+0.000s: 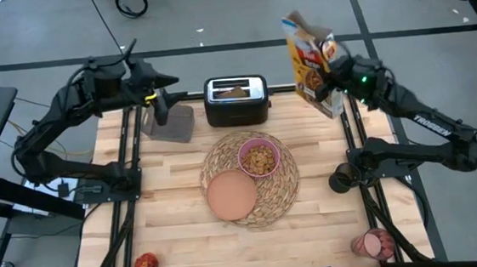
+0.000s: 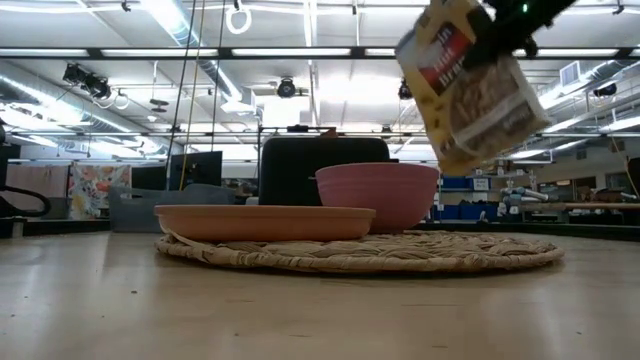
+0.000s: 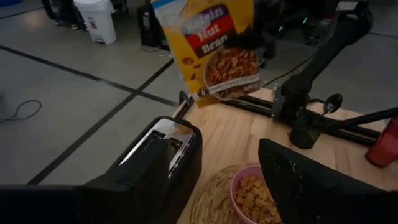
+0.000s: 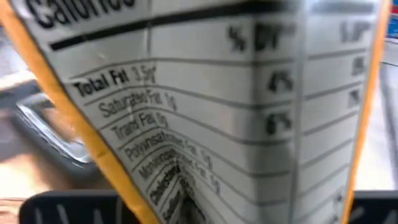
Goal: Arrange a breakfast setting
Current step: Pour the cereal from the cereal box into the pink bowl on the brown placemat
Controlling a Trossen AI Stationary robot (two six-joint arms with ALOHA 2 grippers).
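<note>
We held Raisin Nut Bran box (image 1: 314, 59) clamped in right gripper (image 1: 343, 79) above tabletop's far right corner. Light, crushable carton; grip side panels. Left gripper (image 1: 161, 101) waited far-left, fingers unclear. Pink bowl (image 1: 259, 157) mid-table.

Non-task items: toaster, table, room clutter.

Black-and-silver toaster (image 1: 236, 99) sits at the far edge of the wooden table (image 1: 178, 232), centred, something brown in its slot. Yellow cereal box (image 1: 312, 65) is off the surface, tilted, over the table's far right corner, nutrition panel filling the right wrist view. Grey open bin (image 1: 172, 124) lies just left of the toaster. Black cables (image 1: 130, 1) lie on the grey floor beyond.
</note>
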